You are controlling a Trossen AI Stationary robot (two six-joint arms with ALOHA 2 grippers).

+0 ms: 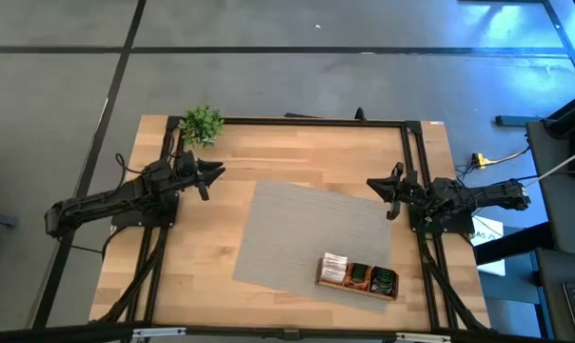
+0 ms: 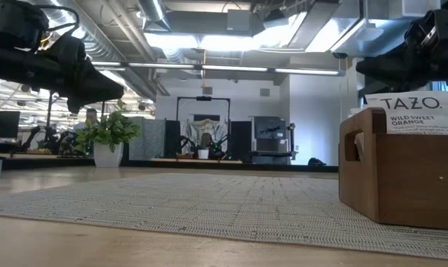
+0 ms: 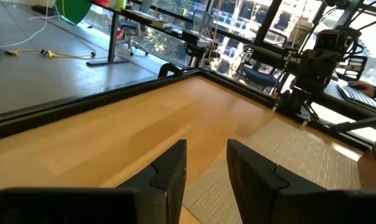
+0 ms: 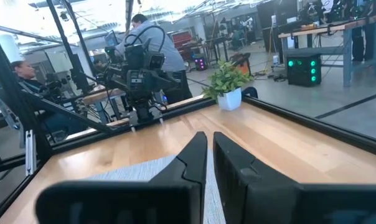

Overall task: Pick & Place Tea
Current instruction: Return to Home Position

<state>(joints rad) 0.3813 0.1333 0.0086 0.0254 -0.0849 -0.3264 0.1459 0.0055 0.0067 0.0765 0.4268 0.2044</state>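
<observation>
The fingers (image 3: pixel 169 177) of the left gripper (image 3: pixel 206 152) are being held apart, with a clear gap and nothing between them. Those of the right gripper (image 4: pixel 210 143) are being held almost together, with only a thin slit showing, and nothing is being grasped there either. Both grippers are being carried above the surface (image 1: pixel 202 257): the left one over bare wood near the small plant (image 1: pixel 202 122), the right one at the right edge of the grey mat (image 1: pixel 307 229).

No sachet is being touched. The tea (image 1: pixel 359 275) is being held in the wooden tray (image 2: pixel 402 178), which is lying on the mat's near right corner. That is well apart from the left fingers and nearer to the right ones, though clear of them. In the low view a white sachet is being shown standing on edge above the tray's rim.

The sachets are being judged light, thin and pliable, likely to slide on one another and to crease under a hard squeeze. If one is being lifted again, its exposed top edge is being judged the best place to pinch.

No loose sachet is being seen on the mat, so the sorting is being judged complete.
</observation>
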